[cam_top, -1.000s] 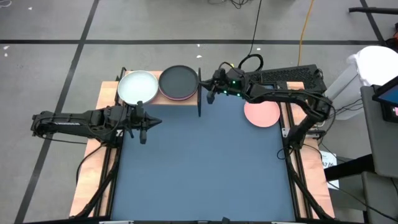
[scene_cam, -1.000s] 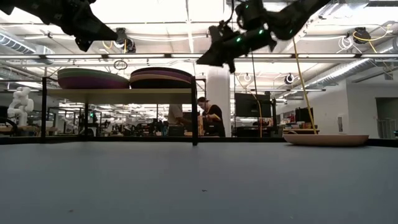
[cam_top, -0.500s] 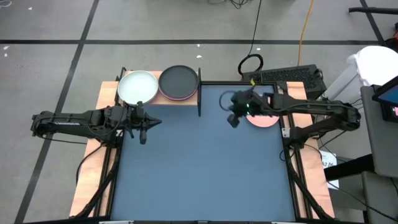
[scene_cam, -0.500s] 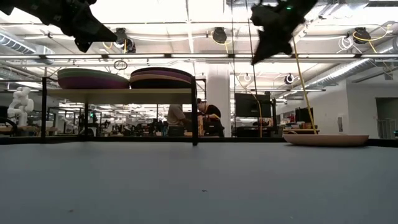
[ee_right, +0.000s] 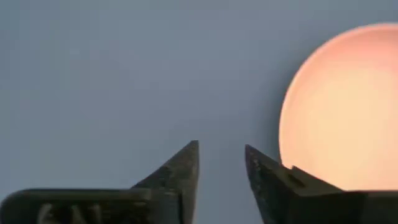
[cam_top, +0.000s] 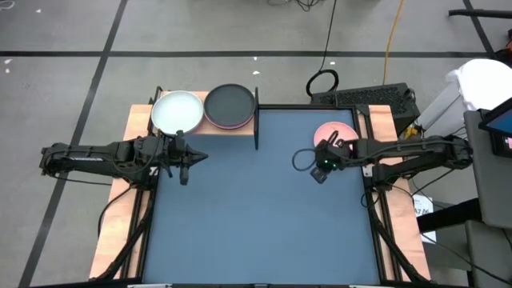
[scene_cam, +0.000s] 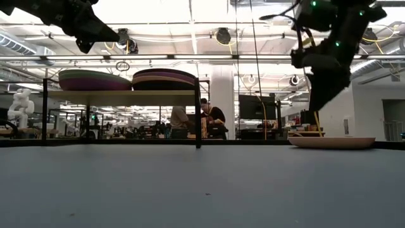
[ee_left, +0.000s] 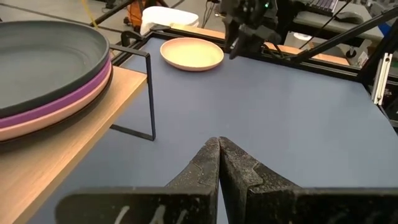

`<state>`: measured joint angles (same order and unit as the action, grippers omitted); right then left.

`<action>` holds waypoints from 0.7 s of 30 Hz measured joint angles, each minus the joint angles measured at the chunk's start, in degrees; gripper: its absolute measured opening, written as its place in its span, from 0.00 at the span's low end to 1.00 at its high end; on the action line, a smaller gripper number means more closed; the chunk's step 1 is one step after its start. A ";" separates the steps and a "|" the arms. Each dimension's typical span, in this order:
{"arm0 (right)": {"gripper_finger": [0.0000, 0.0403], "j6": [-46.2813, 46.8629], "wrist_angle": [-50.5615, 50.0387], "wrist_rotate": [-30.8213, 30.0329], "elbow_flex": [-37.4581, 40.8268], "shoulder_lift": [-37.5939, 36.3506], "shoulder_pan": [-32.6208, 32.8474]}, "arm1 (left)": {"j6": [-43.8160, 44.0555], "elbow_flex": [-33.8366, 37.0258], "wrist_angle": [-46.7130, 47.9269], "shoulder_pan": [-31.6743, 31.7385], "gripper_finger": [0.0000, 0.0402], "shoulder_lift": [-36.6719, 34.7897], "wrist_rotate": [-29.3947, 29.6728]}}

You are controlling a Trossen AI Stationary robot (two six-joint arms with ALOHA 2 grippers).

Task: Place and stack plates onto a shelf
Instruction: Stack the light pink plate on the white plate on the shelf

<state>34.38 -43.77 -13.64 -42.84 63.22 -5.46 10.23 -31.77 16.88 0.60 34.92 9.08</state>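
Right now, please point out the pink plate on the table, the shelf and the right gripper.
pink plate (ee_left: 191,53), left wrist view, centre of dish.
shelf (ee_left: 56,152), left wrist view, bare wooden board.
right gripper (ee_right: 222,163), right wrist view, between fingertips.

pink plate (ee_right: 348,106): cut off by the picture's edge in the right wrist view, partly covered by the arm in the high view | stacks on the shelf (cam_top: 240,126): only top plates seen from above, lower ones hidden | people behind the table: too small to tell
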 joint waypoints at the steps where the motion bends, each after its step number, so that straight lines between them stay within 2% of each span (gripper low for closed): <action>1: 0.32 0.53 0.29 -0.52 0.72 0.00 -0.02 | -0.01 0.00 0.00 0.00 0.02 0.00 0.00; 5: 0.42 6.07 -0.25 -5.00 2.28 0.74 -0.55 | -0.33 0.00 -0.25 0.00 0.02 0.01 0.00; 9: 0.48 9.01 -0.24 -5.82 2.57 1.69 -1.29 | -1.35 0.00 -0.55 0.00 0.02 0.01 0.02; 21: 0.50 7.82 -0.52 -5.70 2.59 8.47 -1.31 | -2.57 0.00 -0.61 0.00 0.02 0.01 0.07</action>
<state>42.20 -44.29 -19.34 -40.25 71.69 -6.76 7.66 -31.77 16.27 0.60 34.93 9.15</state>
